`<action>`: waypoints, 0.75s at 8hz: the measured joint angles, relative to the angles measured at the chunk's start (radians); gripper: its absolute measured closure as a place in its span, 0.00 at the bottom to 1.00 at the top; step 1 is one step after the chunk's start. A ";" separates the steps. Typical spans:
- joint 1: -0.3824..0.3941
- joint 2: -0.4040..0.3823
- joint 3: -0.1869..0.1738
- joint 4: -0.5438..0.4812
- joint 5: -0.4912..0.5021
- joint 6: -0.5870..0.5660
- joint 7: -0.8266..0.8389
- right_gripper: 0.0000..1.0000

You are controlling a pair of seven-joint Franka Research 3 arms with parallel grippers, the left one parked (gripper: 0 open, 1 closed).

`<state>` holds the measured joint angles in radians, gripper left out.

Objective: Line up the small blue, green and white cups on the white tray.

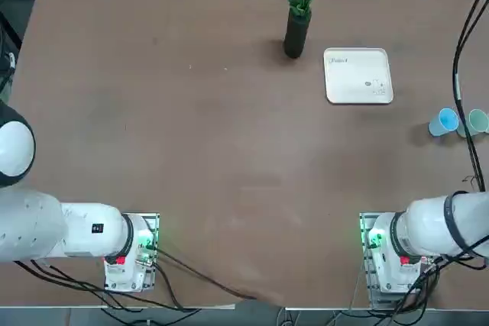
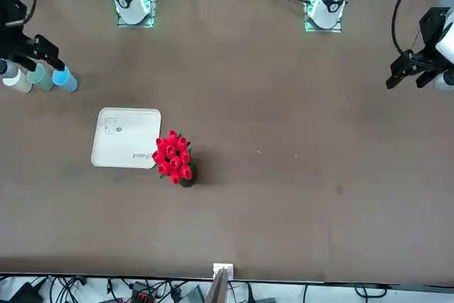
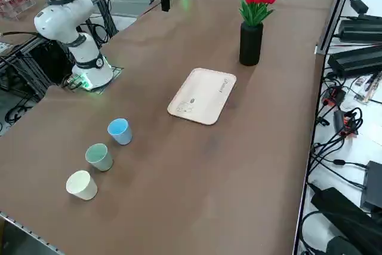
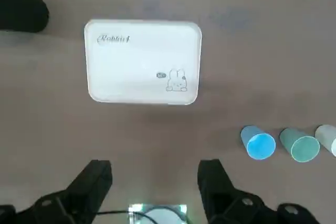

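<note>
**Jaws spread high above the worktop; three cups in a row off the tray**

The right gripper [image 4: 155, 182] hangs well above the brown worktop [image 1: 191, 150], its two black jaws spread apart with nothing between them. In the wrist view it looks straight down on the tray and cups.

In the top view, the flat white squarish tray with rounded corners and a raised rim [image 1: 358, 75] lies at about 2 o'clock from the worktop's middle. It is empty. In the wrist view, faint grey script in one corner of the tray [image 4: 142, 61] seems to read "Rabbit", though it is not sharp enough to be sure; near the opposite side sits a small grey rabbit drawing beside a tiny oval mark too small to read.

The three small tapered plastic cups lie well apart from the tray, at about 3 o'clock near the worktop's right edge in the top view. They form a short row running left to right: the light blue cup [image 1: 443, 122] nearest the tray, the pale teal-green cup [image 1: 477, 121] next, and the off-white cup [image 3: 81, 184] outermost. Each is just beside its neighbour.

A tall dark vase of red flowers [image 1: 297, 24] stands just beside the tray, at its 10 o'clock.
</note>
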<state>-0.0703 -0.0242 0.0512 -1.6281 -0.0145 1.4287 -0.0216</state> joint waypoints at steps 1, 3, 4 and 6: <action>-0.020 0.014 0.000 -0.008 0.000 -0.065 0.000 0.00; -0.111 0.056 -0.004 -0.078 -0.002 -0.078 -0.034 0.00; -0.172 0.071 -0.007 -0.147 -0.004 -0.005 -0.087 0.00; -0.310 0.071 -0.012 -0.340 -0.006 0.239 -0.191 0.00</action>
<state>-0.3806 0.0468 0.0395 -1.9682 -0.0201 1.6674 -0.2127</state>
